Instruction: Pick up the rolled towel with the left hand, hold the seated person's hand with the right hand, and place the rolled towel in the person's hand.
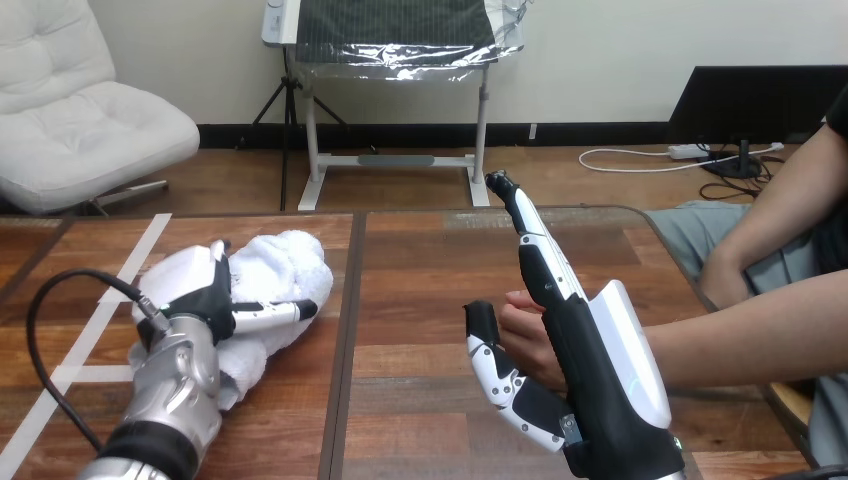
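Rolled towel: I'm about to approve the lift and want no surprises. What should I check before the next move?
1. Left hand on the rolled towel: ok, it lies over the towel.
2. Left hand's grip secure: cannot tell.
3. Towel lifted off the table: not ok, it lies on the wood.
4. Right hand at the person's hand: not ok, well above it.
5. Right hand closed round the person's hand: not ok, its fingers are straight.
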